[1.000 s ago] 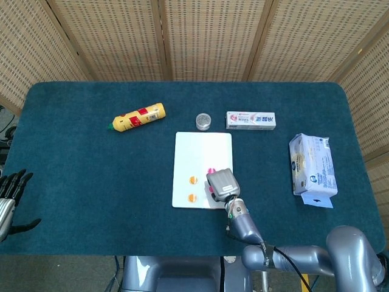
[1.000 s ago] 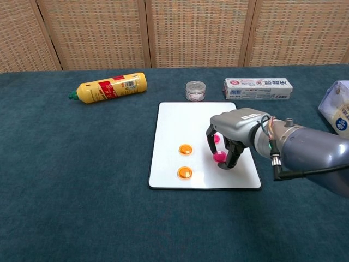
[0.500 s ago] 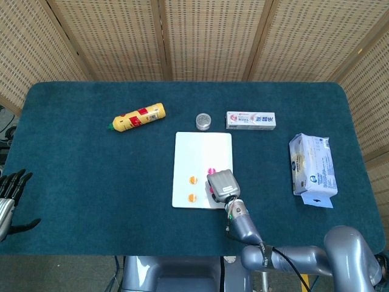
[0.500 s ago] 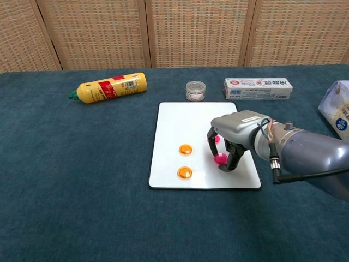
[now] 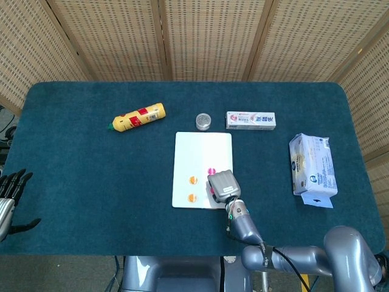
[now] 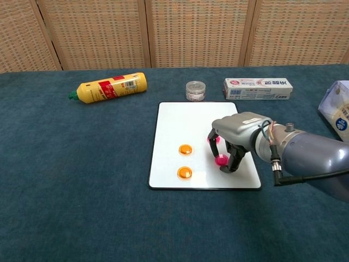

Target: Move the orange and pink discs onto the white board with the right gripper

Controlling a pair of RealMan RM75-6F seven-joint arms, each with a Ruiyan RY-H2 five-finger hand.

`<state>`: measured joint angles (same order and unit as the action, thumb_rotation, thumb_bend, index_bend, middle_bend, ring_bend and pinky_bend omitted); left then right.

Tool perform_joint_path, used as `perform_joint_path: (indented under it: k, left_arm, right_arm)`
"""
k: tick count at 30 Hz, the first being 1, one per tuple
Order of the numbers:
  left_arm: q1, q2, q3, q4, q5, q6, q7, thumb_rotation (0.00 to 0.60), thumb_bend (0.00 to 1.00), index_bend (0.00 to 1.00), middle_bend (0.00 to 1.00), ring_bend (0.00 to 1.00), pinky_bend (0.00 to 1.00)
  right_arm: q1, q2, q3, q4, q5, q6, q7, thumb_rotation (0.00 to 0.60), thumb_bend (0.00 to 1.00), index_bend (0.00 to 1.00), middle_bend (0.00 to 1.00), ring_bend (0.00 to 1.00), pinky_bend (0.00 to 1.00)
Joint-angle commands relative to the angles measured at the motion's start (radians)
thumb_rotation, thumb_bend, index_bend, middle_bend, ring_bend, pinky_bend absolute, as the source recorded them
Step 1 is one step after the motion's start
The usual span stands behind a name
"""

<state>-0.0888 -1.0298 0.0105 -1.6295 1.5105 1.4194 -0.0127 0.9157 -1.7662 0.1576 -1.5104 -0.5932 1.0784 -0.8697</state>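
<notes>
Chest view: we are seeing right hand [image 6: 232, 143] pinching pink disc [image 6: 221, 160] over white board [image 6: 180, 117]; we are advising flat lowering before opening fingers.

The right hand [image 6: 232, 143] actually grips the pink disc [image 6: 221, 160]. Other pink disc [image 6: 211, 139] mostly covered. Left hand [image 5: 8, 198] cut off at edge. Tissue pack [image 6: 340, 109] cropped too.
</notes>
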Motion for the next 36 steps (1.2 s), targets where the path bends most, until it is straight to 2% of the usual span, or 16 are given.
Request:
perform_joint_path:
  k: [1, 4, 6, 8, 11, 20, 26, 30, 32, 36]
  left_arm:
    - [0.000, 0.001, 0.000, -0.001, 0.001, 0.000, 0.000, 0.600, 0.00, 0.00, 0.00, 0.00, 0.00]
    - [0.001, 0.001, 0.001, -0.001, 0.002, 0.001, -0.001, 0.600, 0.00, 0.00, 0.00, 0.00, 0.00]
    - [0.000, 0.001, 0.001, -0.001, 0.001, 0.001, -0.001, 0.600, 0.00, 0.00, 0.00, 0.00, 0.00]
    - [0.000, 0.001, 0.001, -0.001, 0.001, 0.000, -0.001, 0.600, 0.00, 0.00, 0.00, 0.00, 0.00]
    - [0.000, 0.002, 0.001, 0.000, 0.002, 0.001, -0.002, 0.600, 0.00, 0.00, 0.00, 0.00, 0.00]
    - [0.001, 0.002, 0.002, 0.000, 0.004, 0.002, -0.006, 0.600, 0.00, 0.00, 0.00, 0.00, 0.00]
    - [0.001, 0.003, 0.003, 0.001, 0.008, 0.002, -0.009, 0.600, 0.00, 0.00, 0.00, 0.00, 0.00]
    - [0.002, 0.007, 0.005, 0.002, 0.013, 0.007, -0.019, 0.600, 0.00, 0.00, 0.00, 0.00, 0.00]
    - [0.002, 0.008, 0.006, 0.004, 0.018, 0.008, -0.024, 0.600, 0.00, 0.00, 0.00, 0.00, 0.00]
    - [0.006, 0.010, 0.008, 0.004, 0.026, 0.018, -0.033, 0.600, 0.00, 0.00, 0.00, 0.00, 0.00]
  right_arm:
    - [0.001, -0.001, 0.000, -0.001, -0.003, 0.001, 0.000, 0.600, 0.41, 0.57, 1.00, 0.95, 1.00]
    - [0.002, -0.002, -0.002, -0.004, -0.004, 0.002, -0.002, 0.600, 0.41, 0.56, 1.00, 0.95, 1.00]
    - [0.002, 0.000, -0.004, -0.006, -0.003, 0.001, -0.003, 0.600, 0.40, 0.51, 1.00, 0.95, 1.00]
    - [0.002, 0.000, -0.005, -0.007, -0.003, 0.000, -0.004, 0.600, 0.39, 0.41, 1.00, 0.95, 1.00]
    - [0.001, 0.000, -0.007, -0.009, -0.006, 0.002, -0.003, 0.600, 0.39, 0.36, 0.99, 0.95, 1.00]
    - [-0.002, 0.004, -0.010, -0.020, -0.023, 0.012, 0.001, 0.600, 0.39, 0.34, 0.99, 0.95, 1.00]
    - [-0.013, 0.036, -0.011, -0.081, -0.059, 0.039, 0.012, 0.600, 0.39, 0.34, 0.99, 0.95, 1.00]
    - [-0.065, 0.128, -0.011, -0.226, -0.171, 0.124, 0.077, 0.600, 0.39, 0.34, 0.99, 0.95, 1.00]
    - [-0.109, 0.204, -0.026, -0.314, -0.256, 0.169, 0.133, 0.600, 0.39, 0.34, 0.99, 0.95, 1.00]
    - [-0.194, 0.336, -0.067, -0.414, -0.420, 0.224, 0.266, 0.600, 0.39, 0.34, 0.98, 0.95, 1.00]
